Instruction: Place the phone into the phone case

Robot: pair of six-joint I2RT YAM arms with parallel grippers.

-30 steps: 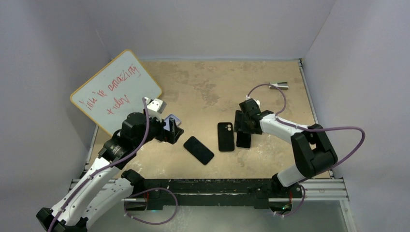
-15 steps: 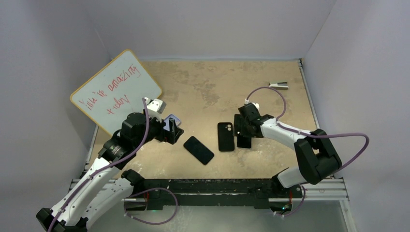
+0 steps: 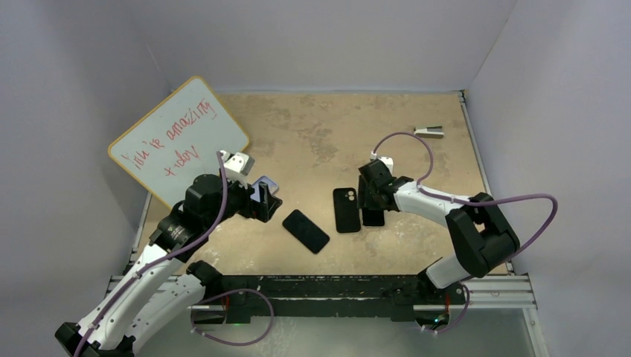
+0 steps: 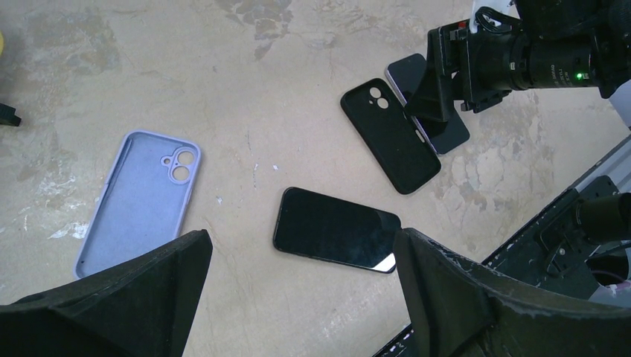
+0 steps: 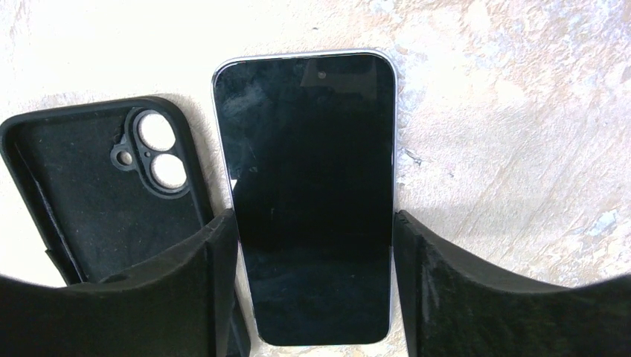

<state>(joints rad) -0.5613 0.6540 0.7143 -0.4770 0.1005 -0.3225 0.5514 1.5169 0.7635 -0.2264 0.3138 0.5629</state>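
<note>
The phone case (image 4: 138, 201) is pale lavender; near it the phone (image 4: 336, 229) is glossy black; farther off, a pale-rimmed phone (image 5: 312, 193) and a black case (image 4: 391, 137).

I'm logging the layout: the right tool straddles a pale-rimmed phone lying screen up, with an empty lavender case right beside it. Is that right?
Not quite: what lies beside it is an empty black case, not a lavender one, as the right wrist view shows. The right tool does straddle the pale-rimmed phone, which lies screen up.
</note>
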